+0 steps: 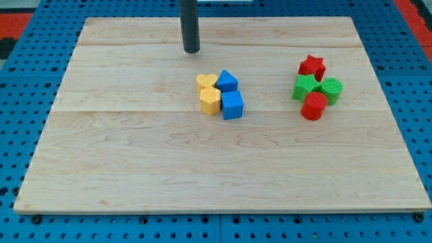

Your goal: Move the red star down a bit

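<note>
Tip at upper centre of tabletop, well left of red star at upper right, no gripper in view

Wooden board, yellow-blue block cluster centre, red-green cluster right

My tip stands toward the view's top, up-left of the central cluster (right cluster well apart).

red star, green blocks, yellow heart, blue cube.
</note>
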